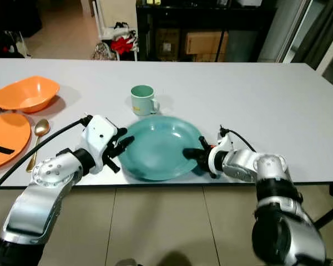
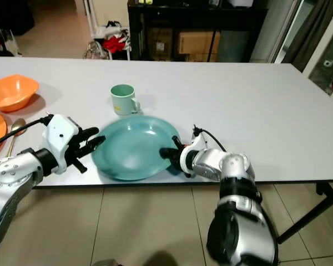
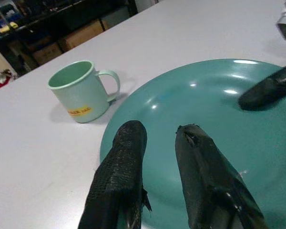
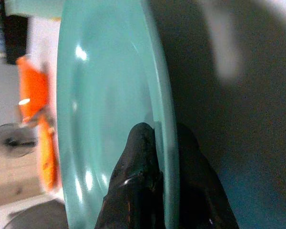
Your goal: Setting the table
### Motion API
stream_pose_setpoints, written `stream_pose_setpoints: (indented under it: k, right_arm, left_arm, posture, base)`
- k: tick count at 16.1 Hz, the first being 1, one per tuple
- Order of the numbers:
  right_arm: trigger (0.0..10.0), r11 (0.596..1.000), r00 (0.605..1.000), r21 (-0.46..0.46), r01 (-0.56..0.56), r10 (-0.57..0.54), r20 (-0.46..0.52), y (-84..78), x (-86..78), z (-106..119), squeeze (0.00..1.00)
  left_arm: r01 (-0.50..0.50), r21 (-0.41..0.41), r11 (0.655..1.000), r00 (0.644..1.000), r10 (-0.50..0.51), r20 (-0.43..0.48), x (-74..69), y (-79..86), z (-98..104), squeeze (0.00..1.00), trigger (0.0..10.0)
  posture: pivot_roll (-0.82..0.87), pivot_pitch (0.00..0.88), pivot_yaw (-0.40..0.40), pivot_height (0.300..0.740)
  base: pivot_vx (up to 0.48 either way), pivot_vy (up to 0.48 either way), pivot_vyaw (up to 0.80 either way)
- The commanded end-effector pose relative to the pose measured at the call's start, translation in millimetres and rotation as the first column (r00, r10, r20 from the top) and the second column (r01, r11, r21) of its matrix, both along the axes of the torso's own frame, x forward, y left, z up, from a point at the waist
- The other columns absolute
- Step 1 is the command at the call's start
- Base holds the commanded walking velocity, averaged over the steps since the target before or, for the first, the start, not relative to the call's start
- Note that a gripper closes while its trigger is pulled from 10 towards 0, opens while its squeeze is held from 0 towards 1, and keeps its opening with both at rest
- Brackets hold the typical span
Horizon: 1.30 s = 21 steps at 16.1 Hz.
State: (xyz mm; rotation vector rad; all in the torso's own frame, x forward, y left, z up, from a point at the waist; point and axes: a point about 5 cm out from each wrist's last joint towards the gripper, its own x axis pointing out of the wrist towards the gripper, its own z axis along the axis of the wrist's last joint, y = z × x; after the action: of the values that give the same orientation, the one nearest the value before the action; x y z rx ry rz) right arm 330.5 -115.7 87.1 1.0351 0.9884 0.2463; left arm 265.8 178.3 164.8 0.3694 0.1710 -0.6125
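Resting on the near edge of the white desk (image 1: 255, 94), one teal plate (image 1: 158, 145) sits between the two end effectors. The right end effector (image 1: 193, 155) pinches the plate's right rim, one black finger on top and one underneath, as the right wrist view shows with the rim sandwiched between them. The left end effector (image 1: 122, 145) reaches in at the plate's left rim with its two fingers (image 3: 121, 176) narrowly parted above the rim; whether they touch the plate cannot be told.

Just behind the plate stands one pale green mug (image 1: 143, 100), upright, handle toward the robot's right, close to the plate's far rim but apart from it. Off to the robot's left lie one orange bowl (image 1: 26, 93), one orange plate (image 1: 5, 138) at the desk's near edge, and one gold spoon (image 1: 38, 138) lying between the orange plate and the left arm. Nothing lies between the teal plate and the mug. Beyond the desk stand a dark shelf unit (image 1: 205, 27) with cardboard boxes and a white rack (image 1: 117, 33) holding a red thing.
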Motion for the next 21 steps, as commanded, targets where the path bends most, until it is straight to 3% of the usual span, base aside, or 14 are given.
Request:
stream_pose_setpoints:
  k: [1,3,6,9,10,12,21]
  right_arm:
    - [10.0,0.999,0.999,0.004,0.044,-0.045,0.025,-3.0,9.4,10,0.0]
    - [10.0,0.996,0.996,-0.022,0.089,-0.089,0.005,-5.1,16.9,8,0.0]
    - [10.0,0.988,0.99,-0.076,0.135,-0.131,0.048,-0.8,27.7,9,0.0]
    - [10.0,0.985,0.989,-0.113,0.128,-0.119,0.083,7.3,31.9,8,0.0]
    - [10.0,0.99,0.991,-0.116,0.085,-0.073,0.109,14.9,31.9,10,0.42]
    - [10.0,0.992,0.992,-0.121,0.019,-0.004,0.126,23.0,29.9,10,1.0]
    - [10.0,0.988,0.991,-0.134,-0.078,0.091,0.096,6.2,18.7,1,1.0]
  left_arm:
    - [0.008,0.005,1.0,1.0,-0.008,-0.008,-2.7,0.5,1,0.0,10.0]
    - [0.018,0.006,1.0,0.999,-0.018,-0.028,-6.2,-0.2,-2,0.0,10.0]
    - [0.01,0.012,1.0,0.999,-0.01,-0.031,-7.2,0.7,-2,0.0,10.0]
    - [0.012,0.018,1.0,0.999,-0.011,-0.039,-10.4,1.3,-3,0.0,10.0]
    - [0.011,0.023,1.0,0.999,-0.011,-0.04,-11.4,2.4,-2,0.0,10.0]
    - [0.008,0.028,1.0,0.999,-0.007,-0.042,-11.4,3.8,-2,0.0,10.0]
    - [0.02,0.024,1.0,0.999,-0.019,-0.04,-6.0,-0.9,-3,0.0,10.0]
  posture:
    - [0.12,0.0,-0.021,0.74]
    - [0.12,0.0,-0.021,0.74]
    - [0.12,0.0,-0.022,0.74]
    - [0.13,0.0,-0.02,0.74]
    - [0.13,0.0,-0.022,0.74]
    - [0.13,0.0,-0.021,0.74]
    - [0.11,0.0,-0.005,0.74]
  base:
    - [0.0,0.0,0.0]
    - [0.0,0.0,0.0]
    - [0.0,0.0,0.0]
    - [0.0,0.0,0.0]
    - [0.0,0.0,0.0]
    - [0.0,0.0,0.0]
    - [0.0,0.0,0.0]
